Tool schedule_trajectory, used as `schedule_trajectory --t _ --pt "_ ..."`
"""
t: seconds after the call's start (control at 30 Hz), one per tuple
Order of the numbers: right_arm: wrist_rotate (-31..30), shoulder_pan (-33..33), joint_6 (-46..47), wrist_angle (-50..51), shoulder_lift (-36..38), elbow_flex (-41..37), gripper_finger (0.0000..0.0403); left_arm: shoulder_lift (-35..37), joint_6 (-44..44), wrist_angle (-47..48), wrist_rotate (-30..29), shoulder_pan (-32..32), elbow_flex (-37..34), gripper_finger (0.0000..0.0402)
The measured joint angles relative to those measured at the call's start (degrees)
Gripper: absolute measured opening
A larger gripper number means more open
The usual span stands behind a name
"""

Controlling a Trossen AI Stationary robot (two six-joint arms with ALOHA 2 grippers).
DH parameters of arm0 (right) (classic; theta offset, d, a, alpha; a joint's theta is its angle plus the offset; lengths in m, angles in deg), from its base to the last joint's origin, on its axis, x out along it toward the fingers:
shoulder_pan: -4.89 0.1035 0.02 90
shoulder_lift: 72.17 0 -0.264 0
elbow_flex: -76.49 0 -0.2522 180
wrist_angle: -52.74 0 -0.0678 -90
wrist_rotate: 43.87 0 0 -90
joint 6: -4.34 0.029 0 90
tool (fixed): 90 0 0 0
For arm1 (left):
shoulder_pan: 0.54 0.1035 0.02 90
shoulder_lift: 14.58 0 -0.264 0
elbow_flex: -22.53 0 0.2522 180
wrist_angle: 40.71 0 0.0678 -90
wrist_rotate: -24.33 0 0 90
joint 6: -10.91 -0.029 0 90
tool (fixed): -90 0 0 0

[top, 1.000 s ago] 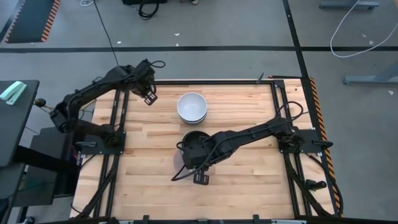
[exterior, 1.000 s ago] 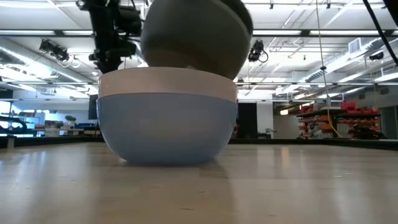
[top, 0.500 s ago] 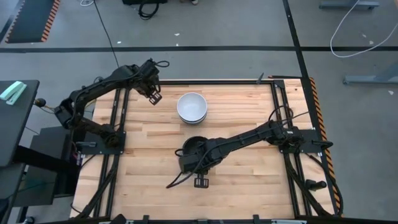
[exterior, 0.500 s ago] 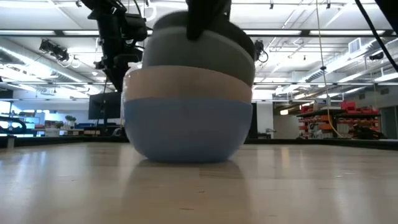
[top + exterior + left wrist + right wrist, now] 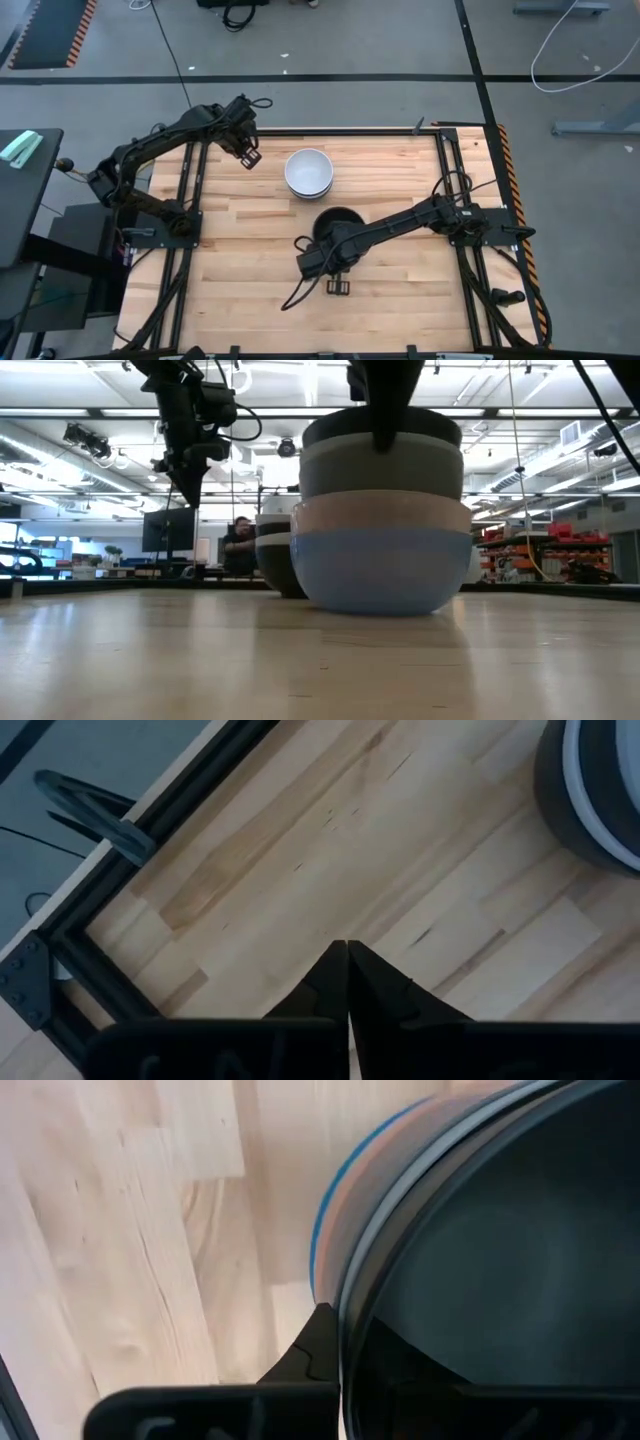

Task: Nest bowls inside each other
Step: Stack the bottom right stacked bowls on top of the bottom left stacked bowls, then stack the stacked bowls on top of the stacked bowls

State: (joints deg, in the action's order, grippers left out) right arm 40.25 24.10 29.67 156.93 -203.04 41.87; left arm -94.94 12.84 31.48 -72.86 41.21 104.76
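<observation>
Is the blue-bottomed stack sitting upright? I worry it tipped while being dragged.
Upright. In the low view the blue bowl rests flat on the table, its nested rims level; the right gripper grips the stack's rim.

The left gripper (image 5: pixel 347 982) fills the bottom of the frame, its two dark fingers (image 5: pixel 320 982) pressed together over the wooden table (image 5: pixel 330 830). A dark bowl (image 5: pixel 562 805) holding a white bowl (image 5: pixel 600 770) sits upper right. The table's black frame (image 5: pixel 150 850) runs across the upper left.

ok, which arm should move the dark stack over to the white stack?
Right. The right gripper already grips the dark stack's rim; the left gripper, shut, hangs at the far-left edge, beyond the white stack.
</observation>
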Motion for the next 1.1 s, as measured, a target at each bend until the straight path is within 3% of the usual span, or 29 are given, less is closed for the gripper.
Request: schedule_trajectory --t 0.23,0.4,0.73,0.93,1.1 --pt "0.33 -0.02 0.54 -0.42 0.00 0.00 0.0009 0.00 0.11 0.20 3.40 -0.09 0.00 0.0031" --pt "1.92 -0.36 1.32 -0.44 0.02 0.00 0.0010 0.04 0.02 0.11 3.43 -0.78 0.00 0.0026" --pt "2.53 -1.92 3.21 -0.39 0.11 0.02 0.0103 0.07 0.06 0.09 3.43 -2.54 0.02 0.0013" --pt "2.73 -1.92 3.23 -0.39 0.11 0.02 0.0116 0.07 0.24 0.09 3.45 -3.15 0.02 0.0030" --pt "2.97 -1.81 3.65 -0.69 0.97 0.02 0.0116 0.07 0.37 0.09 3.45 -3.13 0.02 0.0020"
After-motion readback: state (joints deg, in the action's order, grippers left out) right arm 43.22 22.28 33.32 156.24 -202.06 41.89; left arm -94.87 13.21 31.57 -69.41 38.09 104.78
